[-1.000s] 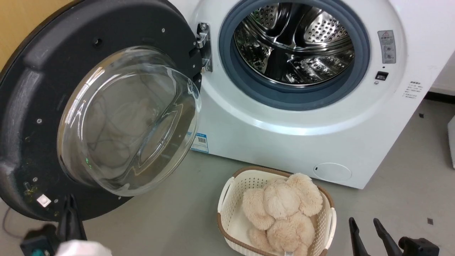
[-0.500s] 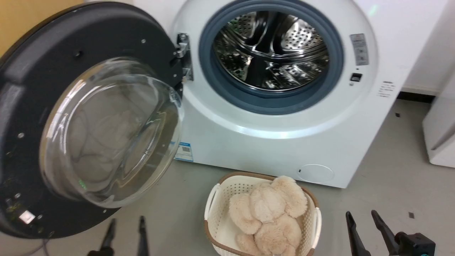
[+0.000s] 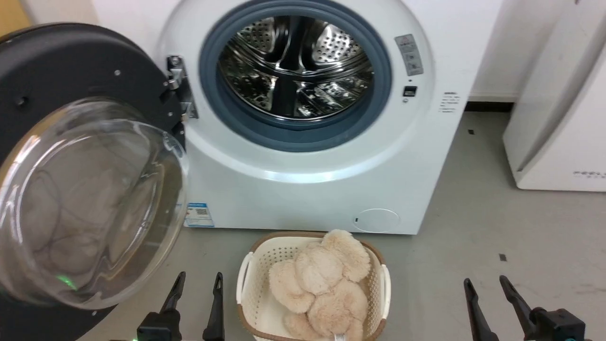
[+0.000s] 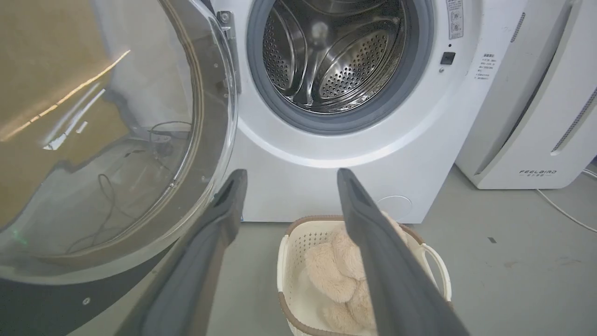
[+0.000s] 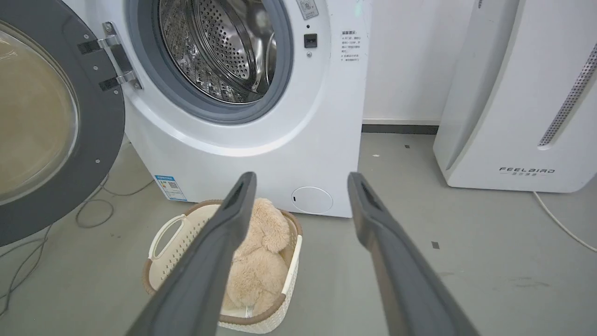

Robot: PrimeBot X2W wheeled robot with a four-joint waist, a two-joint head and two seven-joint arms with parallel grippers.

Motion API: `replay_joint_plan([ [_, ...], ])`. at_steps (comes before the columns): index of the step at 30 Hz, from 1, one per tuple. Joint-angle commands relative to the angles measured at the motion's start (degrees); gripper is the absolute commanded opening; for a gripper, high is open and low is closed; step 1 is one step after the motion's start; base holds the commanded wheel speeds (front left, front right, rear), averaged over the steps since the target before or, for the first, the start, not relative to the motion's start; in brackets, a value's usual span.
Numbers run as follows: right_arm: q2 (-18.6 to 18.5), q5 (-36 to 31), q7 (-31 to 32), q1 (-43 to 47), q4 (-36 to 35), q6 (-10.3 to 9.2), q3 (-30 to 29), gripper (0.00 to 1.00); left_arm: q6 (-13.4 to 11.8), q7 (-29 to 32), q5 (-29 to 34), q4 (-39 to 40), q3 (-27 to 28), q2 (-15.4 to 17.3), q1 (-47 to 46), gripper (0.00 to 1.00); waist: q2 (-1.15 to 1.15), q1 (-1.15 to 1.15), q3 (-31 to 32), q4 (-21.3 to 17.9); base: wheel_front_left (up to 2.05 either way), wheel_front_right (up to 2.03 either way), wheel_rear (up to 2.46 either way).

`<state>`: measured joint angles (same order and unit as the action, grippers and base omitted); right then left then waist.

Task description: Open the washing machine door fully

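Observation:
The washing machine door (image 3: 71,80) is swung wide to the left on its hinge (image 3: 177,87), its black inner rim and bulging glass bowl (image 3: 90,199) facing me. The white washer (image 3: 303,189) shows its steel drum (image 3: 293,66) uncovered. In the left wrist view the door (image 4: 116,140) stands just left of the open fingers, apart from them. My left gripper (image 3: 199,279) is open at the bottom, right of the door's lower edge, holding nothing. My right gripper (image 3: 487,284) is open at the lower right over bare floor. The right wrist view has the door (image 5: 51,126) at far left.
A white basket (image 3: 246,279) with a beige plush toy (image 3: 322,279) sits on the grey floor in front of the washer, between my grippers. A white appliance (image 3: 558,118) stands to the right. Loose cables (image 5: 28,252) lie on the floor under the door.
The head camera has swung right, shifting washer and door leftward in view. My left gripper came away from the door's lower rim, moved right along the bottom of the view and stands open.

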<state>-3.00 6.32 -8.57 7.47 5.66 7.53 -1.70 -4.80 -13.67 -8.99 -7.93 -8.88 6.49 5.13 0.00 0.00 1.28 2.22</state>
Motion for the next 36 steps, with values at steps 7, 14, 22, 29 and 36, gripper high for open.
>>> replay_joint_plan([
  [7,0.13,-0.49,0.53,1.18,-1.54,-0.04,-0.24,1.00,0.00,-0.57,-0.25,-0.81,-0.20,0.11,-1.57,1.00,0.00,0.00,-0.41,-1.89,0.00,0.00,0.00],
  [14,0.00,-0.66,0.59,0.15,-1.32,0.00,-0.06,0.00,0.00,-0.02,-0.13,-0.75,0.04,-0.14,-0.77,0.00,0.00,0.00,-0.44,-2.02,0.00,0.00,0.00],
  [22,0.01,-1.03,1.10,-0.34,-1.60,0.00,0.05,0.00,0.31,0.86,0.46,-0.19,0.61,-0.36,-1.05,0.00,0.00,0.00,-0.49,-2.03,0.00,0.00,0.00],
  [29,0.02,-1.35,1.56,-0.78,-1.84,-0.01,0.15,0.00,0.59,1.64,0.98,0.30,1.11,-0.56,-1.30,0.00,0.00,0.00,-0.54,-2.04,0.00,0.00,0.00],
  [36,0.02,-1.67,2.01,-1.21,-2.09,-0.01,0.25,0.00,0.86,2.42,1.49,0.79,1.62,-0.76,-1.55,0.00,0.00,0.00,-0.59,-2.05,0.00,0.00,0.00],
])
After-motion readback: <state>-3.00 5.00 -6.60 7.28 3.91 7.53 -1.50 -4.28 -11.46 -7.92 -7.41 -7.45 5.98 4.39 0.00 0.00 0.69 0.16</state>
